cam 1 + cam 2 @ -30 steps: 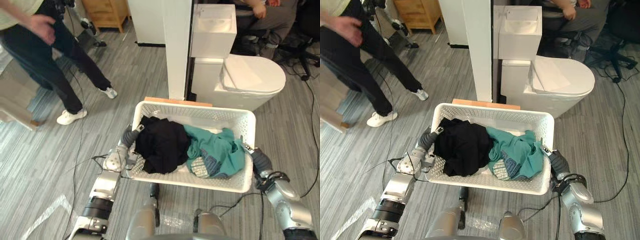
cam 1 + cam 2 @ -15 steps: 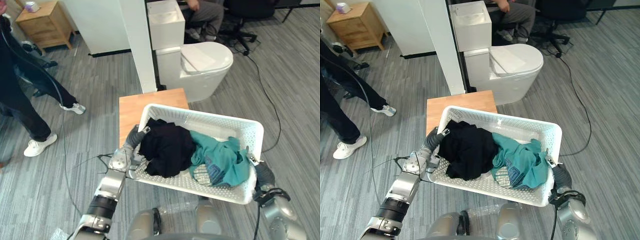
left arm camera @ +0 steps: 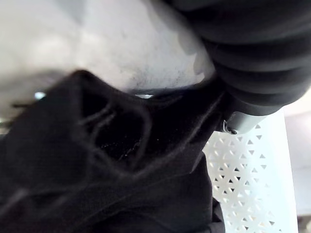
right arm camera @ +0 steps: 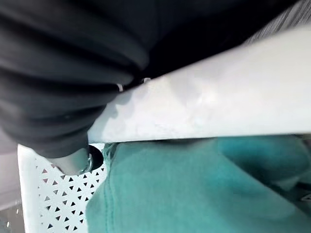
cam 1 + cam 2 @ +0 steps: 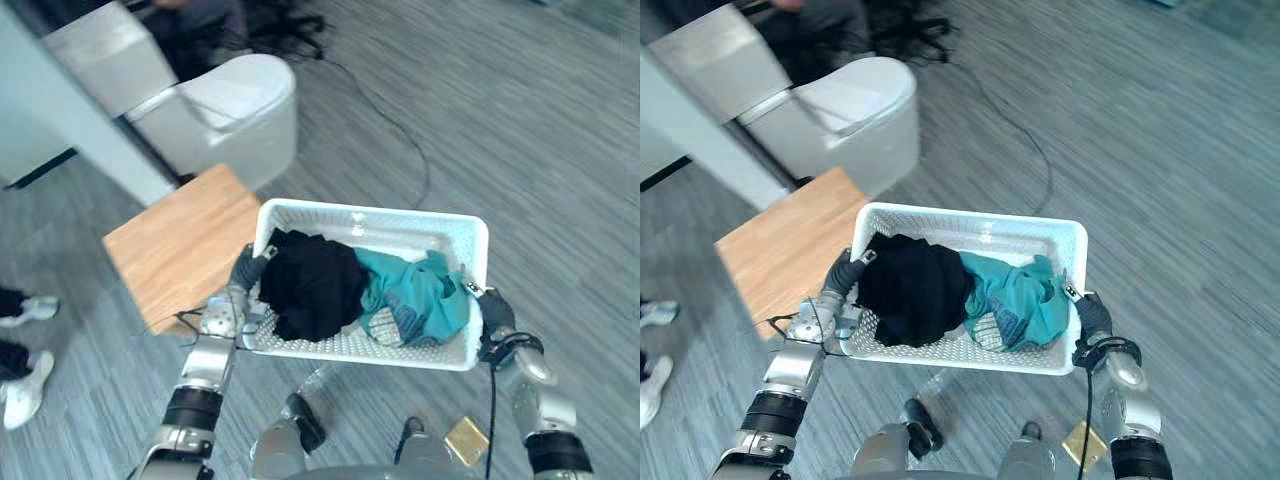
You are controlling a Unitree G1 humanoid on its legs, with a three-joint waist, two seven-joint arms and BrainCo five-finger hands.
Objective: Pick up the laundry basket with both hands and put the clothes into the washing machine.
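Observation:
A white perforated laundry basket (image 5: 372, 211) hangs above the floor between my two hands. Inside lie a black garment (image 5: 310, 285) on the left and a teal garment (image 5: 415, 296) on the right. My left hand (image 5: 243, 270) grips the basket's left rim, its fingers hooked over the edge beside the black cloth (image 3: 97, 165). On the opposite short side my right hand (image 5: 492, 312) holds the right rim (image 4: 218, 97), next to the teal cloth (image 4: 194, 189). Both hands' fingertips are on the rims, beside the clothes.
A low wooden tabletop (image 5: 180, 250) sits just left of the basket. Beyond it stand a white toilet (image 5: 230, 110) and a white column (image 5: 70, 125). A person's shoes (image 5: 25, 385) show at the left edge. A small tan box (image 5: 465, 440) lies on the floor.
The whole view has swung right, so the camera moved: toilet, column and wooden top now sit at upper left. The basket stays held between both hands. The person is nearly out of frame.

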